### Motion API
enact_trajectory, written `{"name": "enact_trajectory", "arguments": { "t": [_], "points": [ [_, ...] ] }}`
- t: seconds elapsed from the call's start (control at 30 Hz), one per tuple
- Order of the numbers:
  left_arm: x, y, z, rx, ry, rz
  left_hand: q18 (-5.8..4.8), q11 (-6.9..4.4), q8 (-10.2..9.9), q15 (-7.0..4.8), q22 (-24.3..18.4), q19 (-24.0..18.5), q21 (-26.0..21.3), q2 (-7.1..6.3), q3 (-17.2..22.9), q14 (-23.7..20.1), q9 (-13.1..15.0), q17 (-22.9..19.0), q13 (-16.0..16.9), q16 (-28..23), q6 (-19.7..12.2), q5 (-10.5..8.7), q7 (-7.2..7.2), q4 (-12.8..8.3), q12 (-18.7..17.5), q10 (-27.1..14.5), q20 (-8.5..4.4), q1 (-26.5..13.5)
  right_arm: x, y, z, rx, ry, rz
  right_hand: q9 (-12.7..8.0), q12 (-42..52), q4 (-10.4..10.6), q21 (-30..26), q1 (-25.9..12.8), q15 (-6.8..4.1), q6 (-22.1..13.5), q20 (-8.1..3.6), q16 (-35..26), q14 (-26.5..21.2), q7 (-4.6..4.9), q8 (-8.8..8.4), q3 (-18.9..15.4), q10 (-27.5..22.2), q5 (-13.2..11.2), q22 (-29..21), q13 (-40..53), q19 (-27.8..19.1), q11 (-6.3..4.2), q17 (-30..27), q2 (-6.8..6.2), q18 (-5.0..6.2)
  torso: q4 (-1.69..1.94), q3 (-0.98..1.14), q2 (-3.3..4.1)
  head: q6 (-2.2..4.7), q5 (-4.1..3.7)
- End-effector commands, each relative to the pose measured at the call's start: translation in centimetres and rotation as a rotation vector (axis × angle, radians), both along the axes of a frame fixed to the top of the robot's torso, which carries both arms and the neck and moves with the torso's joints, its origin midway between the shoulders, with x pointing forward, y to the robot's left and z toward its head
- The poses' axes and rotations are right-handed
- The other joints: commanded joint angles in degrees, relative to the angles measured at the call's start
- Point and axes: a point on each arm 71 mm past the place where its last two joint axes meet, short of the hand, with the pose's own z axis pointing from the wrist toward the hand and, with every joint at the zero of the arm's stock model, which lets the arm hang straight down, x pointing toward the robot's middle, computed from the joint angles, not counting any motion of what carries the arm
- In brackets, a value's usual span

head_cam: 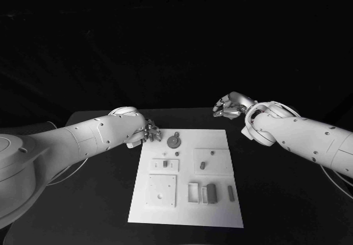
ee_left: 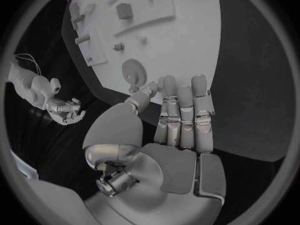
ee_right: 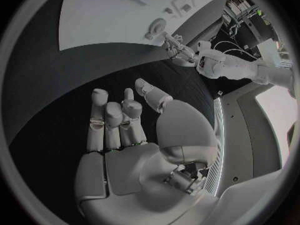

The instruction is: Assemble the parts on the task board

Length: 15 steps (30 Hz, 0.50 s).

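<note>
In the head view we see the white task board (head_cam: pixel 187 176) lying in the middle of the black worktop (head_cam: pixel 272 204), its long side running from near to far. On it we count one round gear-like part (head_cam: pixel 174 140) at the far end, a small part (head_cam: pixel 203 165) on a raised square right of centre, a darker block (head_cam: pixel 211 193) and a thin piece (head_cam: pixel 230 192) near the right edge, and a plain square plate (head_cam: pixel 161 191) at the near left. The left hand (head_cam: pixel 149 134) rests at the board's far left corner, just beside the gear, fingers apart and holding nothing. The right hand (head_cam: pixel 229 108) hangs over bare worktop beyond the board's far right corner, well apart from every part, fingers loosely curled around nothing. In the left wrist view the left hand (ee_left: pixel 181 120) has its fingers straight and side by side, tips at the board's edge near the gear (ee_left: pixel 133 71); nothing lies between them. In the right wrist view the right hand (ee_right: pixel 122 130) is partly curled over dark worktop, with the board (ee_right: pixel 106 20) farther off.
</note>
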Motion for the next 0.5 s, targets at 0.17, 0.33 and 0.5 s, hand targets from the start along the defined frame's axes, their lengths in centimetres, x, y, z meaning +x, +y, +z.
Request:
{"name": "enact_trajectory", "arguments": {
  "t": [0.17, 0.33, 0.5],
  "points": [
    [0.0, 0.1, 0.1, -0.051, -0.018, 0.027, 0.99, -0.06, 0.5, -0.37, 1.1, 0.8, 0.4, 0.23, 0.4, 0.8, 1.9, 0.2, 0.2, 0.6, 0.6, 0.74, -0.14, 0.0, 0.3, 0.8, -0.22, 1.0, -0.1, 0.1, 0.0, -0.005, 0.002, 0.015, 0.1, -0.3, 0.0, -0.4, -0.4, -0.47, -0.1, 0.21, -0.2, 0.0, 0.40, -0.28, 0.1, -0.4, 0.2, 0.8, 0.1, 0.1, -0.10, -0.1, -0.06, 0.94, 0.01, -0.01, 0.02, -0.05, 0.06],
    [-0.2, 0.6, 0.1, -0.077, -0.002, 0.046, 0.97, -0.20, 0.6, -0.54, 1.2, 1.1, 0.6, 0.15, 0.5, 1.0, 2.2, 0.3, 0.3, 0.9, 0.9, 1.26, -0.28, -0.2, 0.4, 1.1, -0.39, 1.2, -0.1, 0.1, 0.0, -0.006, 0.003, 0.014, 0.1, -0.3, 0.0, -0.4, -0.4, -0.47, -0.1, 0.21, -0.2, 0.0, 0.40, -0.28, 0.1, -0.4, 0.2, 0.8, 0.1, 0.1, -0.09, -0.1, -0.07, 0.95, 0.01, 0.01, -0.04, 0.01, 0.12],
    [-0.9, 1.2, -0.1, -0.109, 0.027, 0.072, 0.92, -0.39, 0.7, -0.74, 1.3, 1.4, 0.9, 0.20, 0.7, 1.3, 2.5, 0.5, 0.5, 1.2, 1.2, 2.30, -0.46, -0.4, 0.6, 1.5, -0.60, 1.5, -0.1, -0.2, 0.0, -0.007, 0.003, 0.010, 0.1, -0.3, 0.0, -0.4, -0.4, -0.47, -0.1, 0.21, -0.2, 0.0, 0.40, -0.29, 0.1, -0.4, 0.2, 0.8, 0.1, 0.1, -0.09, -0.1, -0.08, 0.95, 0.07, 0.06, -0.09, 0.10, 0.21]
  ]
}}
